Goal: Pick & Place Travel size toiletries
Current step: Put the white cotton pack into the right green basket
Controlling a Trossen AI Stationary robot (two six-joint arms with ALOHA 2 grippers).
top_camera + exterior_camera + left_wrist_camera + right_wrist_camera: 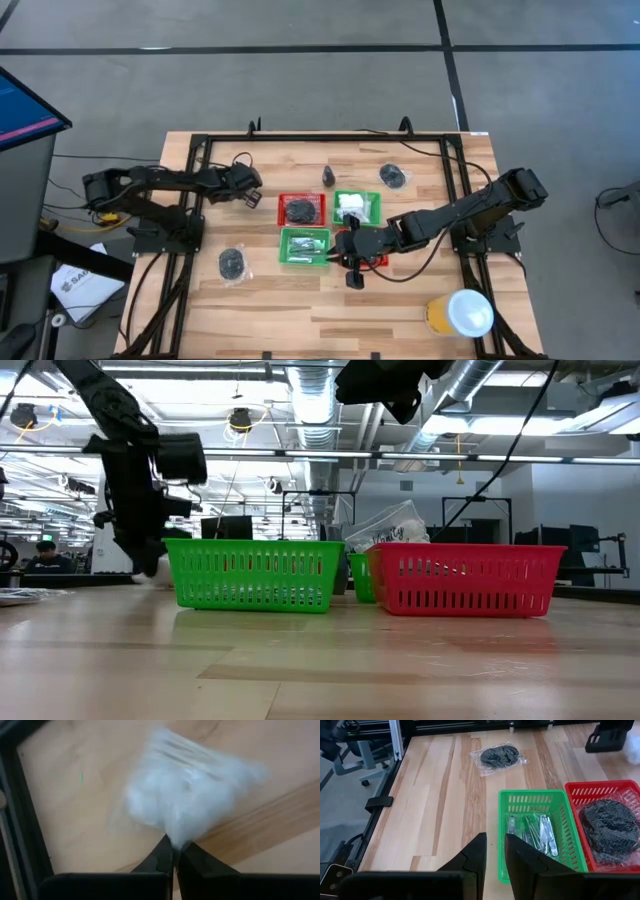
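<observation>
Your right gripper (494, 851) hangs over the wood by the near green basket (304, 246) of silver grooming tools, its fingers a narrow gap apart and empty. Further back, your left gripper (174, 854) is pinched onto a white crinkly packet (187, 795) – lifted above the table (420, 300), left of the red basket (303, 210) with its black coiled pieces (610, 827).

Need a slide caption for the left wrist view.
Left gripper shut on a white crinkly packet, lifted above the wooden table.

Industrial lab or workshop: exposed ceiling ducts (330, 400), hanging lamps (238, 418), monitors (225, 526), grey concrete floor (300, 80), framed wooden tabletop (290, 300).
</observation>
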